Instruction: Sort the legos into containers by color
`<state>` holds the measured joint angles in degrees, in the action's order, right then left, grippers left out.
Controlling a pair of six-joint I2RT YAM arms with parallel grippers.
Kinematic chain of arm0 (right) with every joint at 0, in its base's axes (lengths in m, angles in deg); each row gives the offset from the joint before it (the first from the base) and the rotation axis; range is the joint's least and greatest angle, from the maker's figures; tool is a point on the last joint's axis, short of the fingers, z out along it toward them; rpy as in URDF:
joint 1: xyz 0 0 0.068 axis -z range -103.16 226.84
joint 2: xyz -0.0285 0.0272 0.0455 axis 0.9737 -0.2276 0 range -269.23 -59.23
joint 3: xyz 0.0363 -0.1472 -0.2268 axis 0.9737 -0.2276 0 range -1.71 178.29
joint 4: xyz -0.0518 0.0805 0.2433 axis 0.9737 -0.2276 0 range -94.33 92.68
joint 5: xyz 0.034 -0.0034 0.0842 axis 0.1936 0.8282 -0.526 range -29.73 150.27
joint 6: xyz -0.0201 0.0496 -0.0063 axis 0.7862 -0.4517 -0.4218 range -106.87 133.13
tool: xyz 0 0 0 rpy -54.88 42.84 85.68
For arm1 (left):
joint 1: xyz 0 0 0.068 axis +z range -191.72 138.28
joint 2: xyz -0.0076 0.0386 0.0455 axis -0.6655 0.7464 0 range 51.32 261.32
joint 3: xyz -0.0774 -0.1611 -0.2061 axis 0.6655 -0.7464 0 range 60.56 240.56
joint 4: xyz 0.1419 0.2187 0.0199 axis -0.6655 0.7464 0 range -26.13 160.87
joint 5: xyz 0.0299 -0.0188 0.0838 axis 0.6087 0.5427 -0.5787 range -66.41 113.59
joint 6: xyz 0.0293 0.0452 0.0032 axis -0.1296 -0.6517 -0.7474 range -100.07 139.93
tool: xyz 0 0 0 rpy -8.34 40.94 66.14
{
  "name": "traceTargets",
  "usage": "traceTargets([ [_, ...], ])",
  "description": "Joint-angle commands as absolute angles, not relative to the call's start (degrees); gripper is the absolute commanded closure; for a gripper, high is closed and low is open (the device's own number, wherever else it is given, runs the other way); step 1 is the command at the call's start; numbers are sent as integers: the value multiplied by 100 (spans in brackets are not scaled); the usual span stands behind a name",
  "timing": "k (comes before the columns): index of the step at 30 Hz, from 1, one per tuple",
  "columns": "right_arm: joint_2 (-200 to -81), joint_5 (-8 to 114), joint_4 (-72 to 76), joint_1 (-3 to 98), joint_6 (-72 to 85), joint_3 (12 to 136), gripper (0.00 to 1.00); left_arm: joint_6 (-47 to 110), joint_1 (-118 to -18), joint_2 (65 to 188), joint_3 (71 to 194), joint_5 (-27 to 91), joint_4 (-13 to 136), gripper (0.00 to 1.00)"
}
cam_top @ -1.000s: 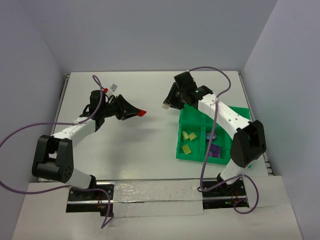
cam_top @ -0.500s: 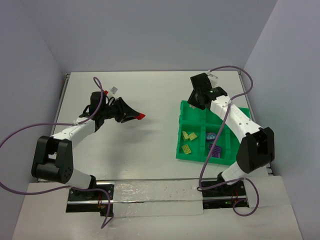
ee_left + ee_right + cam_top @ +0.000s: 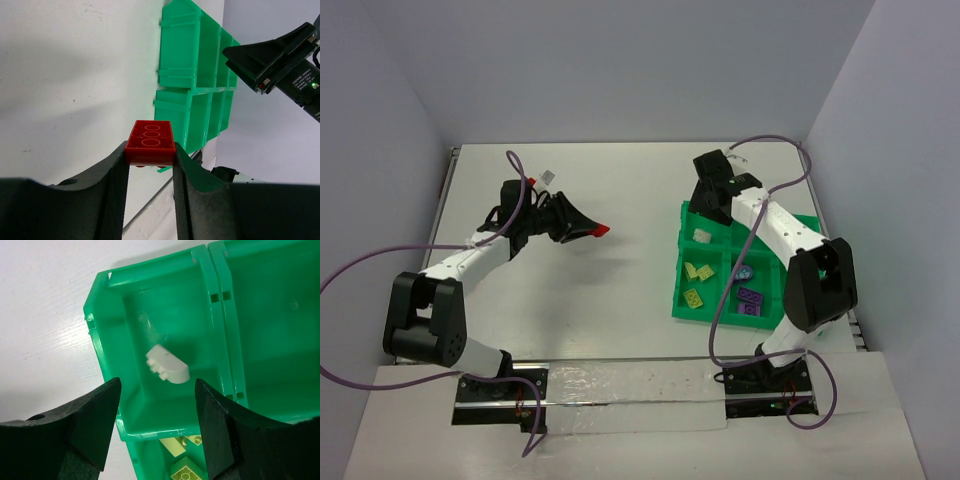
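My left gripper [image 3: 592, 231] is shut on a red brick [image 3: 151, 142] and holds it above the table, left of the green tray [image 3: 682, 262]; the brick also shows in the top view [image 3: 603, 229]. My right gripper [image 3: 156, 405] is open above the tray's far left compartment [image 3: 107, 347], where a whitish rounded brick [image 3: 168, 365] lies, also in the top view [image 3: 702, 236]. Pale yellow-green bricks [image 3: 697, 272] fill the near left compartment. Purple bricks [image 3: 751, 300] lie in the near middle compartment.
A small grey piece [image 3: 548, 177] and a red-tipped cable plug [image 3: 532, 181] sit on the left gripper's wrist. Purple cables loop off both arms. The tray's far right compartments [image 3: 212, 55] are visible from the left wrist.
The right gripper swung from left of the tray to over its far left compartment and opened; the whitish brick now lies in it. The left arm barely moved.
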<state>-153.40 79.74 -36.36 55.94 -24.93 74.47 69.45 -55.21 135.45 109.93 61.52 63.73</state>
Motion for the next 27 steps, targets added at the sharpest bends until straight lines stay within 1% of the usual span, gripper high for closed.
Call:
traceTargets([
  [1,-14831,7807,-3341,5572,-2165,7538,32,6833,-5525,13577,11340,6158,6363,100],
  [5,-14351,7037,-2619,5473,-1485,7250,33,6778,-5525,13658,11457,6174,6456,100],
  [8,-13848,6575,-1739,5139,-518,6916,33,6739,-5534,13684,11522,6191,6554,100],
  [10,-13673,6428,-1550,4833,-329,6727,33,6713,-5534,13710,11573,6217,6563,100],
  [11,-13637,5878,-1248,4574,43,6632,32,6695,-5540,13728,11616,6247,6592,100],
  [13,-13667,5174,-768,4362,734,6481,38,6681,-5543,13746,11655,6266,6638,100],
  [14,-13675,4813,-481,4127,988,6268,39,6669,-5547,13741,11685,6274,6655,100],
  [18,-13806,4781,129,3498,1656,6006,39,6587,-5572,13668,11738,6354,6770,100],
  [24,-14130,4747,519,3178,2348,6075,39,6416,-5599,13530,11833,6550,7021,100],
  [27,-14229,4805,732,3158,2429,6086,39,6335,-5622,13482,11909,6604,7117,100],
])
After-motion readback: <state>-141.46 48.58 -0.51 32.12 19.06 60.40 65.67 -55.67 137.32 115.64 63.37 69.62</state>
